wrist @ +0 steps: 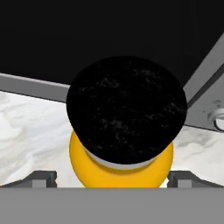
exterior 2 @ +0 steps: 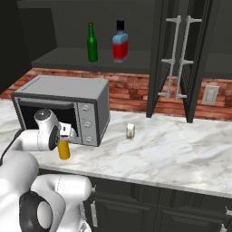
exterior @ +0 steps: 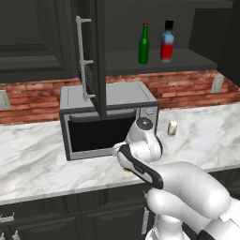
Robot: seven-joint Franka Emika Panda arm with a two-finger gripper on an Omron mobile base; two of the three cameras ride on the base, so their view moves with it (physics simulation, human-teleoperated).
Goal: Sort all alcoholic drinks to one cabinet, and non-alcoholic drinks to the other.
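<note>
While the yellow bottle (exterior 2: 64, 150) stands on the counter (exterior 2: 181, 149) just in front of the microwave (exterior 2: 68, 106), I hold my gripper (wrist: 112, 177) spread wide straddling it, gripping nothing. It looks rigid, smooth and slippery; I'd grasp the body below the black cap (wrist: 126, 116).

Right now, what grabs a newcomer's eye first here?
The open claw hangs right over the yellow-orange bottle, which stands on the marble counter in front of the microwave. Above, the green bottle and the blue-and-red bottle stand side by side on the open cabinet's shelf.
</note>
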